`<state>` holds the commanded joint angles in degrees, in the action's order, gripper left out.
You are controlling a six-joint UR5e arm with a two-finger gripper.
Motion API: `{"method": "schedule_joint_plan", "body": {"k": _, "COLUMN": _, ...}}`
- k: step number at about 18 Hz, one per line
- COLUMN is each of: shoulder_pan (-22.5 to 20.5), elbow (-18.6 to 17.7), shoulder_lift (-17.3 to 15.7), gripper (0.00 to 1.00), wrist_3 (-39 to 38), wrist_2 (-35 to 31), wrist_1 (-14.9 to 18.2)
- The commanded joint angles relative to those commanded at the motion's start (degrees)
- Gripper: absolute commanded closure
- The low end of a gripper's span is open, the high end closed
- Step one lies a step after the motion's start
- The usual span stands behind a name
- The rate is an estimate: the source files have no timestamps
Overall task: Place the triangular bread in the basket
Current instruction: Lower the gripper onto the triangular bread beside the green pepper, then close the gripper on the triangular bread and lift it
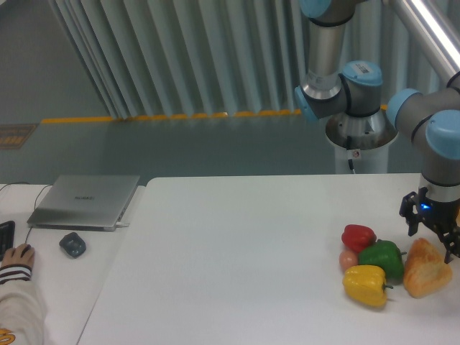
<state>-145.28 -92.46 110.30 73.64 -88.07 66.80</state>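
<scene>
The triangular bread (425, 269) is a golden-brown wedge lying at the right end of the white table (237, 259), beside the peppers. My gripper (431, 236) hangs well above the bread with its dark fingers spread open; nothing is held. The basket is out of view.
Left of the bread lie a green pepper (382, 257), a red pepper (358, 236), a yellow pepper (365, 284) and a small pink item (348, 259). A laptop (86, 200), a mouse (72, 244) and a person's hand (16, 256) are at the far left.
</scene>
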Motion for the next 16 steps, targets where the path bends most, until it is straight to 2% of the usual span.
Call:
{"method": "schedule_joint_plan", "body": {"k": 4, "shoulder_pan": -0.1, "elbow": 0.0, "shoulder_lift": 0.6, "gripper": 0.0, "wrist_3": 2.7, "wrist_2": -0.3, "wrist_1": -0.4}}
{"method": "schedule_joint_plan", "body": {"k": 11, "shoulder_pan": 0.0, "elbow": -1.6, "shoulder_lift": 1.5, "gripper": 0.0, "wrist_3": 2.8, "wrist_2": -0.4, "wrist_1": -0.8}}
{"method": "schedule_joint_plan", "body": {"k": 13, "shoulder_pan": 0.0, "elbow": -1.8, "shoulder_lift": 1.7, "gripper": 0.18, "wrist_3": 3.1, "wrist_2": -0.4, "wrist_1": -0.7}}
{"method": "schedule_joint_plan", "body": {"k": 14, "shoulder_pan": 0.0, "elbow": -1.8, "shoulder_lift": 1.9, "gripper": 0.46, "wrist_3": 3.4, "wrist_2": -1.5, "wrist_1": -0.7}}
{"method": "schedule_joint_plan", "body": {"k": 15, "shoulder_pan": 0.2, "elbow": -1.8, "shoulder_lift": 2.0, "gripper": 0.59, "wrist_3": 3.4, "wrist_2": -2.5, "wrist_1": -0.7}}
{"method": "schedule_joint_plan", "body": {"k": 16, "shoulder_pan": 0.2, "elbow": -1.8, "shoulder_lift": 2.0, "gripper": 0.68, "wrist_3": 3.4, "wrist_2": -3.2, "wrist_1": -0.8}}
